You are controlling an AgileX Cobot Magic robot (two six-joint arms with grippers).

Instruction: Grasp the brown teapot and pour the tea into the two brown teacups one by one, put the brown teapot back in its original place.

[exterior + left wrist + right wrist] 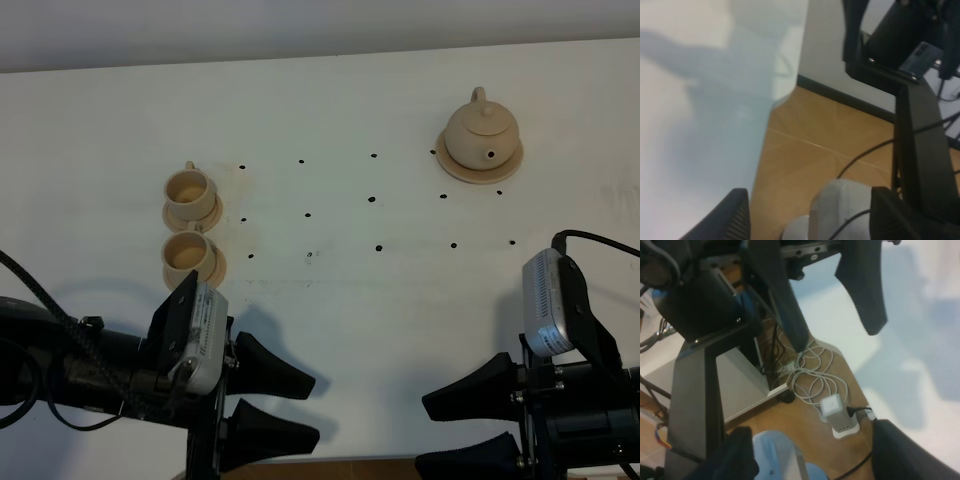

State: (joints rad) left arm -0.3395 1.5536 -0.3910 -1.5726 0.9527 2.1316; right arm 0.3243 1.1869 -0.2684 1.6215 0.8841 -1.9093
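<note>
The brown teapot (482,128) sits on its wide round disc saucer (505,166) at the far right of the white table, spout toward me. The two brown teacups stand on saucers at the left, one behind (190,189) and one in front (187,253). My left gripper (300,408) is open and empty at the table's near edge, just in front of the near cup. My right gripper (455,432) is open and empty at the near right edge, far from the teapot. Neither wrist view shows the teapot or cups.
The white table (340,300) has several small black dots across its middle. The wrist views show the table edge (765,125), wooden floor (810,160), black stand legs (695,390), coiled cables and a white power adapter (836,412) on the floor.
</note>
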